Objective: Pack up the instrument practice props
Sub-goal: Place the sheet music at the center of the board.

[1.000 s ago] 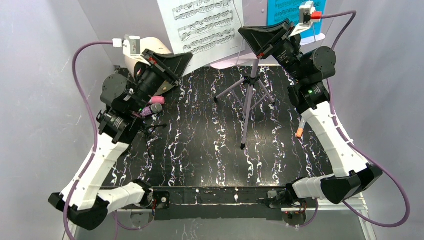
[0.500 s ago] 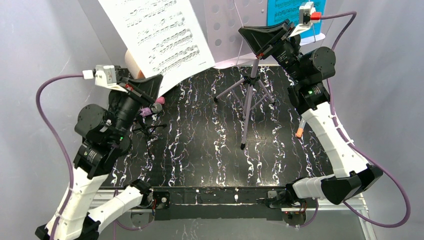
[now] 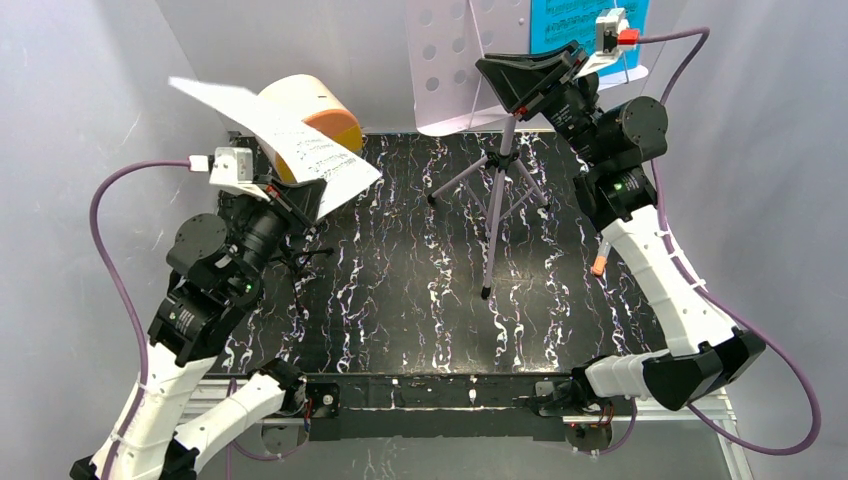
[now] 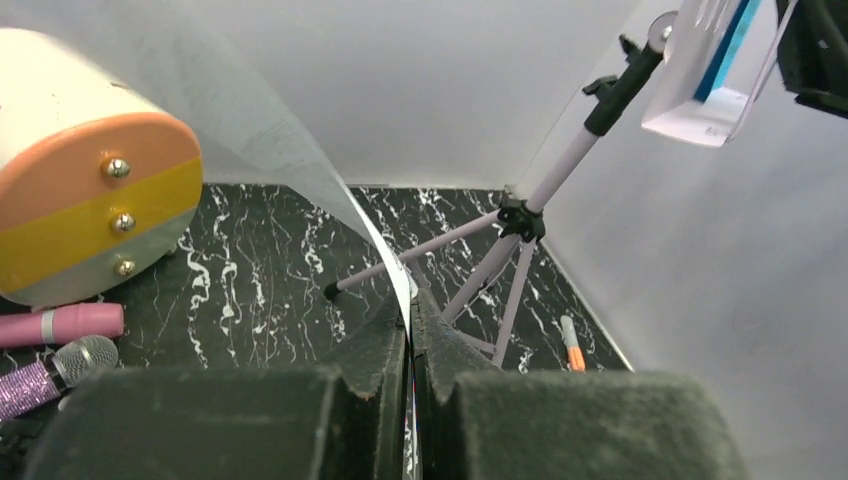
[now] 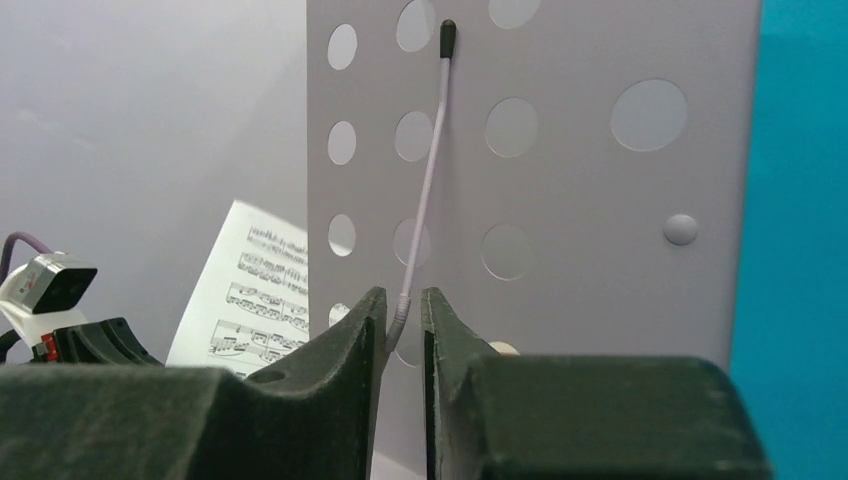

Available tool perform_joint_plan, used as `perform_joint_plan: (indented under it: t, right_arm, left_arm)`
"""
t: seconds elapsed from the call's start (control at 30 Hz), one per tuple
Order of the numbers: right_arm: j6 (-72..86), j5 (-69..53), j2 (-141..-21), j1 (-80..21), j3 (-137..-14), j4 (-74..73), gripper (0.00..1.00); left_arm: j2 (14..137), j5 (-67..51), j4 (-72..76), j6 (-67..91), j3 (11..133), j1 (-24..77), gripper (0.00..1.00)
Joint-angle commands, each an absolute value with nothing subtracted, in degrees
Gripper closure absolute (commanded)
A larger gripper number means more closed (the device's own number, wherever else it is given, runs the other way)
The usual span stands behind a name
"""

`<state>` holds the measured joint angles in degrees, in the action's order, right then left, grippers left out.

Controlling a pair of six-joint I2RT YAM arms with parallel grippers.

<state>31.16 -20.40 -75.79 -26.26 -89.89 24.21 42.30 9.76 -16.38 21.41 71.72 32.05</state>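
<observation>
My left gripper (image 3: 306,196) is shut on the edge of the white sheet-music page (image 3: 280,140), which bends up over the cream box; the page (image 4: 290,170) rises from between the jaws in the left wrist view. My right gripper (image 3: 516,86) is opening at the lower edge of the lilac perforated music rack (image 3: 455,60), with the rack's thin wire page holder (image 5: 425,190) between the jaws. The blue page (image 3: 580,20) stands on the rack. The pink microphone (image 4: 60,323) and the purple microphone (image 4: 50,370) lie by the box. A black mic tripod (image 3: 300,262) lies beside my left arm.
The cream cylinder box (image 3: 305,105) with its orange-grey knobbed face (image 4: 80,190) lies at the back left. The rack's tripod legs (image 3: 495,200) spread over the middle back of the black marbled table (image 3: 400,300). An orange-tipped pen (image 3: 598,262) lies at the right.
My left gripper has pulled the white page off the rack, left and down, so it now hangs over the cream box. The right arm has not moved.
</observation>
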Motion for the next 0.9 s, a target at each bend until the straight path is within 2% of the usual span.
perform_joint_plan:
  t: [0.0, 0.17, 0.47, 0.73, 0.87]
  right_arm:
    - [29.2, -18.8, -73.6, -25.9, -88.6, 25.4, 0.71]
    - [27.9, -19.2, -71.4, -25.9, -86.7, 25.4, 0.61]
    - [24.7, -18.0, -64.6, -25.9, -81.5, 23.8, 0.34]
    - [25.5, -16.1, -53.4, -25.9, -69.7, 23.1, 0.19]
    - [23.3, -13.8, -48.9, -25.9, -66.0, 20.3, 0.12]
  left_arm:
    - [43.8, 8.2, -17.9, 22.0, 71.0, 32.3, 1.0]
    - [47.6, 4.2, -18.0, 22.7, 71.2, 32.3, 1.0]
    - [54.6, 0.3, -14.9, 23.6, 70.4, 32.3, 1.0]
    - [64.7, -4.2, -7.6, 25.0, 70.7, 31.8, 1.0]
    - [72.4, -10.1, -3.0, 27.1, 73.6, 30.5, 1.0]
